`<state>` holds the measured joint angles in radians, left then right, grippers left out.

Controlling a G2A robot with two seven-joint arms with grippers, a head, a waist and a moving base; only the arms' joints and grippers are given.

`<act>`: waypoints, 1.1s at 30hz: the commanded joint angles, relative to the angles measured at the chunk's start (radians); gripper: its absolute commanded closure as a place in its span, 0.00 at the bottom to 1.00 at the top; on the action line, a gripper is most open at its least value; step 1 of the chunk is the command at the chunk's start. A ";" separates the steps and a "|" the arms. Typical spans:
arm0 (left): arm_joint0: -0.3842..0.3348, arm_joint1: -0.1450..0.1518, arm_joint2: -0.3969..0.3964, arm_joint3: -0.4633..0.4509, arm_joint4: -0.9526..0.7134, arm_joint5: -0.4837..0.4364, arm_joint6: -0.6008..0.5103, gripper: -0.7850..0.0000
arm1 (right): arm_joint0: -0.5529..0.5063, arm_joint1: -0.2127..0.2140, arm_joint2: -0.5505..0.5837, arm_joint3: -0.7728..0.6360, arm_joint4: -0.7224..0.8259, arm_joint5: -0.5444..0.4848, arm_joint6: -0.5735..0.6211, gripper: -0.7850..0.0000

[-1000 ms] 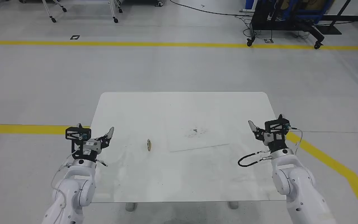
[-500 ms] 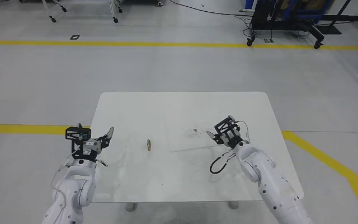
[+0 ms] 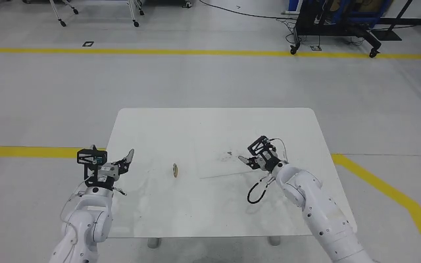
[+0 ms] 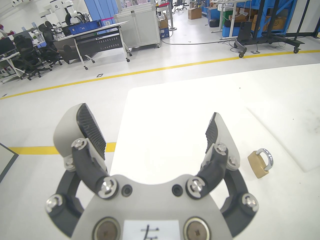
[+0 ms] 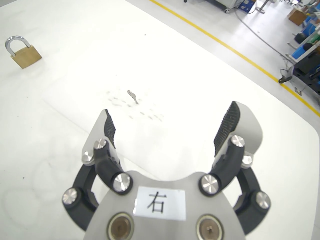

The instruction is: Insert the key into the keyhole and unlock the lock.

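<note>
Right claw [image 5: 172,116] swung in from table [image 3: 197,125] edge, now near key [image 5: 132,96].

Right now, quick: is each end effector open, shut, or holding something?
Left end effector: open, holding nothing.
Right end effector: open, holding nothing; the key lies just ahead of it, untouched.

The left gripper [image 4: 149,123] hung over the edge of a white worktop [image 4: 180,96], its jaws wide apart and empty. A brass padlock [image 4: 258,164] sat on the worktop well off to the gripper's right.
</note>
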<state>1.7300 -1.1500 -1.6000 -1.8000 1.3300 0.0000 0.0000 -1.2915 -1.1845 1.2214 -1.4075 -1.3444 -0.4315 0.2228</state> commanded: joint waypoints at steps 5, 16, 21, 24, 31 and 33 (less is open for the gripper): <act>0.000 0.000 0.000 0.000 0.000 0.000 0.000 0.00 | 0.272 -0.018 -0.113 0.327 0.019 -0.478 -0.013 0.00; 0.000 0.000 0.000 0.000 0.000 0.000 0.000 0.00 | 0.541 -0.113 -0.367 0.721 -0.001 -0.496 -0.095 0.06; 0.000 0.000 0.000 0.000 0.000 0.000 0.000 0.00 | 0.592 -0.149 -0.419 0.815 -0.006 -0.496 -0.160 0.45; 0.000 0.000 0.000 0.000 0.000 0.000 0.000 0.00 | 0.614 -0.164 -0.440 0.855 -0.015 -0.499 -0.195 0.56; 0.000 0.000 0.000 0.000 0.000 0.000 0.000 0.00 | 0.643 -0.187 -0.475 0.913 -0.047 -0.490 -0.265 1.00; 0.000 0.000 0.000 0.000 0.000 0.000 0.000 0.00 | 0.646 -0.189 -0.481 0.926 -0.057 -0.488 -0.287 1.00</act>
<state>1.7300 -1.1500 -1.6000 -1.8000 1.3300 0.0000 0.0000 -0.6466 -1.3731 0.7430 -0.4879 -1.3964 -0.9210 -0.0536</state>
